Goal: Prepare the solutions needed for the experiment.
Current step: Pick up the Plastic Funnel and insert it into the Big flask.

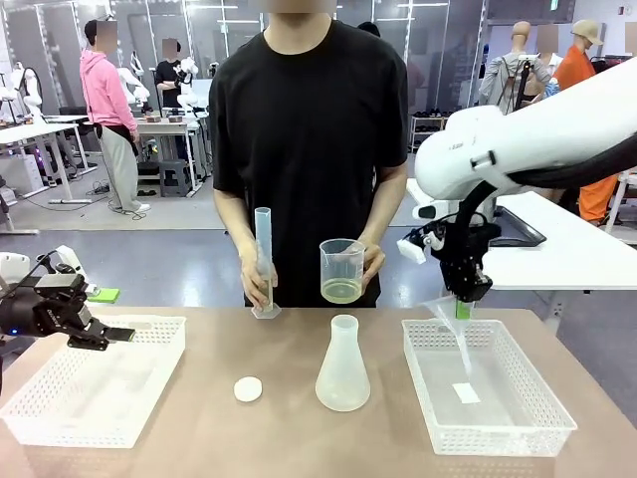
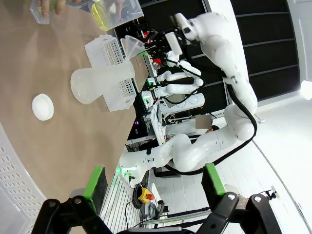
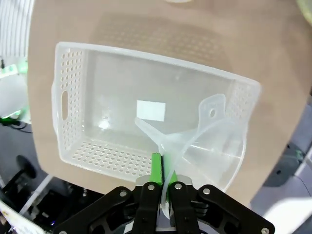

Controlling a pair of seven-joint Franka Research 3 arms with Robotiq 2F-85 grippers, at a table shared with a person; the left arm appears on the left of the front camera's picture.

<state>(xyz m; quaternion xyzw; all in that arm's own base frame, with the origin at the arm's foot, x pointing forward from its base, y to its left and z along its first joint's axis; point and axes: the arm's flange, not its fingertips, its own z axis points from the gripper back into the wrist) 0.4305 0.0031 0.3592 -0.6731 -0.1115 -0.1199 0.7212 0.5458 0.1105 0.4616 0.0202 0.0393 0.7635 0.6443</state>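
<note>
The solutions show as a shallow pale yellow layer [image 1: 341, 291] in a clear beaker [image 1: 342, 261] that the person holds above the table's far edge; the liquid [image 2: 101, 14] also appears in the left wrist view. The person's other hand steadies a tall measuring cylinder [image 1: 264, 261]. A frosted conical flask [image 1: 342, 366] [image 2: 100, 84] stands mid-table. My right gripper [image 1: 468, 294] [image 3: 163, 168] is shut on the rim of a clear funnel [image 1: 453, 329] [image 3: 209, 141], held above the right basket [image 1: 498, 430] [image 3: 68, 97]. My left gripper [image 1: 105, 336] [image 2: 155, 183] hangs open over the left basket [image 1: 60, 423].
A round white cap [image 1: 248, 388] [image 2: 43, 107] lies on the table left of the flask. A white label [image 1: 466, 392] [image 3: 151, 110] lies on the right basket's floor. The person stands close at the far edge.
</note>
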